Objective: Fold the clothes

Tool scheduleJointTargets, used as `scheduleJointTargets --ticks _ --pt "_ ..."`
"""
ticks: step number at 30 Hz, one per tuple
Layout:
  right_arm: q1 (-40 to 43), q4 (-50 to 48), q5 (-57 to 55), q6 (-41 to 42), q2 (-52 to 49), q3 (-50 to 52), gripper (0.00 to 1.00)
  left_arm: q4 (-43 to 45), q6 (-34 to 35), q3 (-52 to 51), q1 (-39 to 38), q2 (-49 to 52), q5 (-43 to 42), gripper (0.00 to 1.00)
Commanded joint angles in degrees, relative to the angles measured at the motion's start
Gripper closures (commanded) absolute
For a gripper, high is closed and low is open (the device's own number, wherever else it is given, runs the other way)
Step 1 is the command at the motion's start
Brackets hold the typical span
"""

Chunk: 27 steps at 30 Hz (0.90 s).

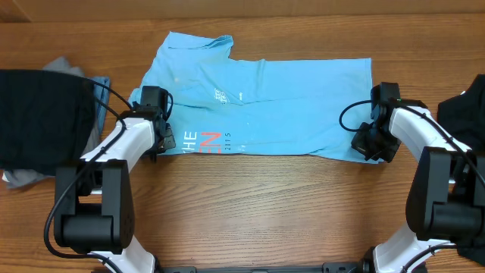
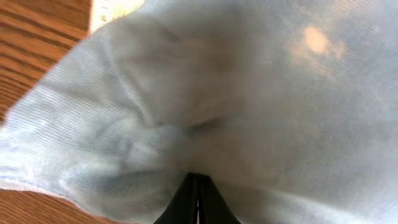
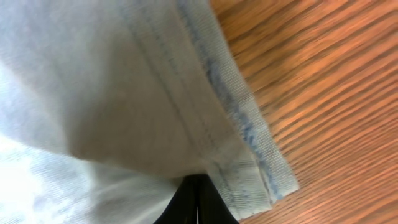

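The folding looks to be at an early-to-middle stage. The light blue T-shirt (image 1: 288, 106) lies across the middle of the wooden surface (image 1: 265, 205) as a long, mostly flat band, with a sleeve and the collar end jutting out at the far left, so it is not yet a compact bundle. Whether a lengthwise fold is already in it cannot be told for sure. The left pincer (image 2: 198, 190) is closed on a pinch of the shirt's cloth at the near-left edge, next to the white-and-red lettering (image 1: 203, 141). The right pincer (image 3: 198, 190) is closed on the stitched hem at the near-right corner. With both near corners gripped, the step in hand is probably pulling that edge straight. The shirt's cloth is thin and soft, rumpling around the left grip, with shallow creases through the middle. A black garment (image 1: 38, 114) over a grey one (image 1: 23, 178) sits at the left, and another black piece (image 1: 464, 106) at the right edge, seemingly awaiting their turn.
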<state>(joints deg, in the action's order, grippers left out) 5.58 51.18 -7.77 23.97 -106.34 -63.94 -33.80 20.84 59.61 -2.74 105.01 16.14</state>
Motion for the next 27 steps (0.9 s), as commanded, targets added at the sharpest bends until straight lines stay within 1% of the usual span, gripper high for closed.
scheduleJointTargets --ticks 1,6,10,17,20,24,27 --pt "0.3 -0.2 -5.7 0.0 0.7 1.0 0.96 0.4 -1.6 -1.1 2.3 1.8 2.9 0.94" --pt "0.3 -0.6 -6.4 0.0 0.7 1.0 0.96 -1.0 -1.6 -1.1 2.8 1.8 2.9 0.96" --pt "0.3 -0.6 -8.6 0.0 0.7 1.0 0.96 -4.7 -0.3 -1.0 2.8 1.8 2.7 0.96" --pt "0.8 0.0 -8.6 0.0 0.7 1.0 0.96 -11.5 1.1 -0.3 2.7 1.7 0.1 0.96" --pt "1.0 1.1 -8.5 1.4 0.7 1.0 0.96 -13.9 2.4 1.6 2.7 0.6 -0.2 0.96" --pt "2.3 1.3 -8.0 1.3 0.7 0.8 0.96 -18.8 2.5 6.4 2.7 -1.8 -2.3 0.96" --pt "3.0 3.7 -6.5 1.3 1.5 -2.2 0.96 -23.6 2.5 11.3 2.7 -4.5 -2.7 0.96"
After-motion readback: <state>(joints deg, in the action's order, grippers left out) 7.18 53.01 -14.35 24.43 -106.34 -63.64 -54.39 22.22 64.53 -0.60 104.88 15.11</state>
